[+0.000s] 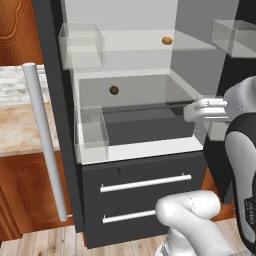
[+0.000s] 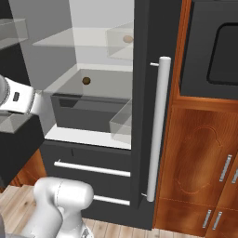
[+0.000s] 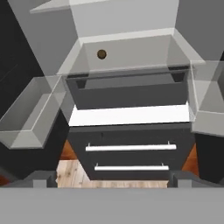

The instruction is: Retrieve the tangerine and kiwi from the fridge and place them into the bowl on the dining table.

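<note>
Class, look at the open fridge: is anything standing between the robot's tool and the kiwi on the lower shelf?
Nothing visible blocks it. The fridge doors are open, and the kiwi sits alone on the lower shelf. The open tool is outside, in front of the fridge and apart from the kiwi. The tangerine lies one shelf higher, out of the path.

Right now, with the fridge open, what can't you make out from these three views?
- Bowl and dining table: outside all three views.
- Gripper: this can be made out, as the left base view shows its fingers; the hand view shows the jaws apart, holding nothing.
- Tangerine: cut off above the hand view's top edge.
- Kiwi: too small for surface detail.
</note>
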